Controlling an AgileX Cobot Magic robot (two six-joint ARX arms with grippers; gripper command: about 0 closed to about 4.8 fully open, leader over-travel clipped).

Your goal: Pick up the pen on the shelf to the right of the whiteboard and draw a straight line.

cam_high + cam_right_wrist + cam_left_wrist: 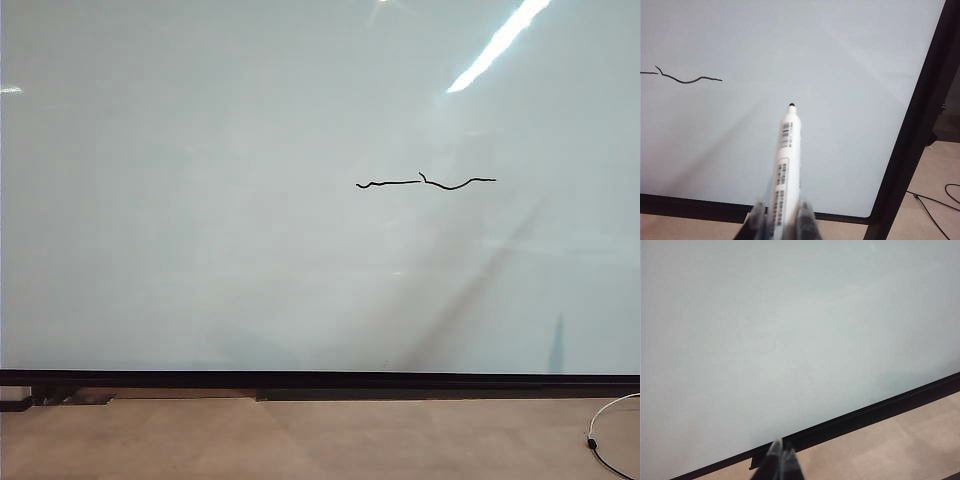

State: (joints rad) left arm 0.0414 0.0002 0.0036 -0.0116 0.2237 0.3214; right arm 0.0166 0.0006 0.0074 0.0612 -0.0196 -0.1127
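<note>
**Pen gripped in the right claw, tip off the whiteboard**

The pen [786,165] is seen in the right wrist view clamped between the two fingers of the right claw [781,212], which is clenched on the lower part of its white barrel. The barrel runs straight out from the claw toward the whiteboard [790,45], with printed labels along its side and its dark tip farthest from the fingers. Whether the tip touches the glossy panel cannot be told from this view, though a gap seems to remain and no ink is seen at the tip.

The wavy line [687,77] is drawn on the board well apart from the pen tip; only its end section is caught by the right wrist camera. In the exterior view the whole stroke [425,183] is shown as a thin black, wavy, roughly horizontal mark with a small kink near its middle, lying right of the board's centre and in its upper half. Neither the pen nor either claw is seen in that view.

The left claw [782,456] is seen at the edge of the left wrist view, its fingertips pressed together with nothing between them, pointing toward a blank part of the whiteboard above the black strip [865,415] along the board's bottom edge.

A dark frame post [920,115] borders the board, and thin cables [935,200] lie on the tan floor [300,440] beyond it.
</note>
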